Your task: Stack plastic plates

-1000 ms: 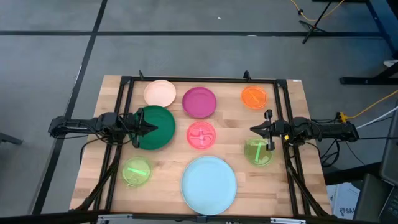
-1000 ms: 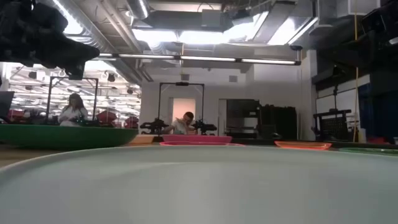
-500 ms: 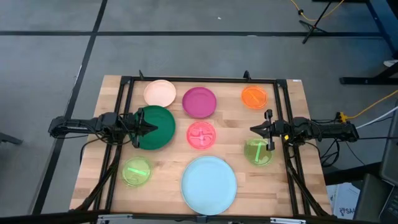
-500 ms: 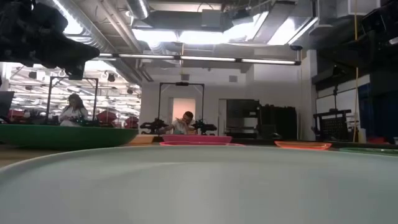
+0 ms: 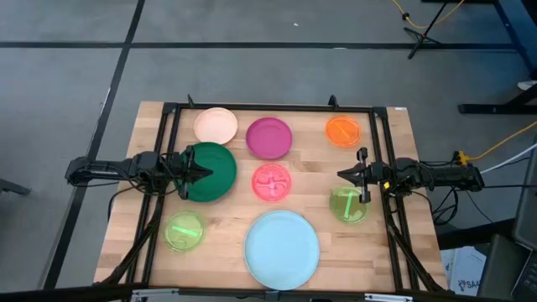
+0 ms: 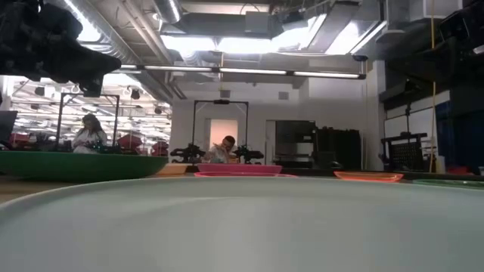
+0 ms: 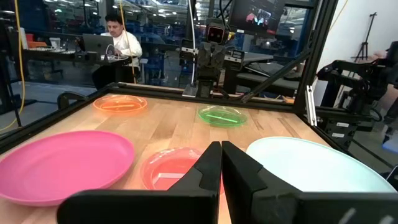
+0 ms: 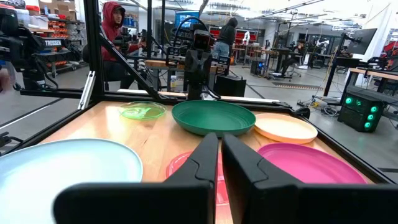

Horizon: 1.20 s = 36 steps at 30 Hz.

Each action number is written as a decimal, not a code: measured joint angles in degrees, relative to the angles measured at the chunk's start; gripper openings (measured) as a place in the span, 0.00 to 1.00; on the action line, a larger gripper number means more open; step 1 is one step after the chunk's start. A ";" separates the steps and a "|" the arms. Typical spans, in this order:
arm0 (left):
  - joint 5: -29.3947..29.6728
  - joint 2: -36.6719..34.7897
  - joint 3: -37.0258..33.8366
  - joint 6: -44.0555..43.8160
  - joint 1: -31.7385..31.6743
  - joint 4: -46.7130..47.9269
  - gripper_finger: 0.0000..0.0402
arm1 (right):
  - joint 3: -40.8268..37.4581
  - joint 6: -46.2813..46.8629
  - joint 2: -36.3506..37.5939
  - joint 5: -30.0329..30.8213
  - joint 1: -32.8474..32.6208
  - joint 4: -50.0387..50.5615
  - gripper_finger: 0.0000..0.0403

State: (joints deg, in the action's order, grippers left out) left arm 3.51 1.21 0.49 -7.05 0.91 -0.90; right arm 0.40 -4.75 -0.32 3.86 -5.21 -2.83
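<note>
1. Plates are seen spread singly around the pink plate (image 5: 271, 181) in the high view; nothing is stacked yet.
2. Low view: the light blue plate (image 6: 242, 227) fills the foreground.
3. Wrist views: the left gripper (image 7: 221, 163) and right gripper (image 8: 219, 155) are closed together, empty, both facing the pink plate.

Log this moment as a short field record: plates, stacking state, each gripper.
plates: eight round plastic plates, all lying singly on the wooden table
largest: light blue plate, near edge
far row: peach plate, magenta plate, orange plate
middle: dark green plate, pink plate
lime green plates
stacked: none yet
left gripper: shut, over the dark green plate
right gripper: shut, empty
</note>
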 joint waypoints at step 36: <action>8.95 7.19 0.07 1.42 0.00 -18.48 0.02 | 0.00 1.36 -0.02 0.12 -0.02 -1.29 0.04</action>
State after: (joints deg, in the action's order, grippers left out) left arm 12.46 8.40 0.56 -5.63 0.91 -19.38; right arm 0.40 -3.40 -0.34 3.98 -5.23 -4.12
